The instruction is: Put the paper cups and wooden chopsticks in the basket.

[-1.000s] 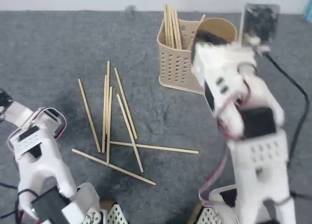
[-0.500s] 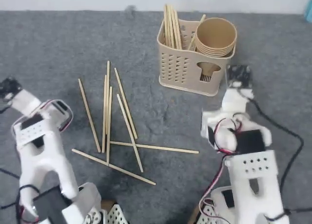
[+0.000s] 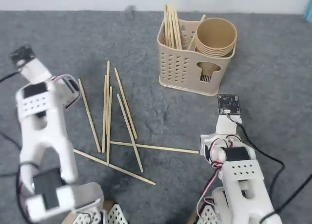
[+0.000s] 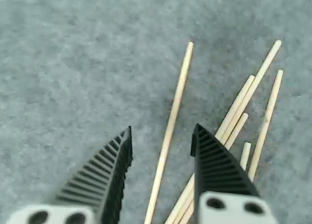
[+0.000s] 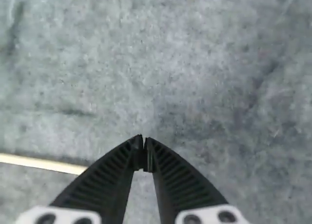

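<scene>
The tan basket (image 3: 181, 68) stands at the far side of the grey carpet (image 3: 58, 44). The paper cups (image 3: 216, 37) sit stacked inside it, and the upright chopsticks (image 3: 170, 27) stand in it beside them. The loose chopsticks (image 3: 108, 117) lie on the carpet between the two arms. The left gripper (image 4: 163, 128) hangs over them with its fingers half open, and one stick (image 4: 181, 83) lies below the gap. The right gripper (image 5: 145, 138) is pinched closed with nothing in it, low over the carpet, near a chopstick tip (image 5: 39, 164).
</scene>
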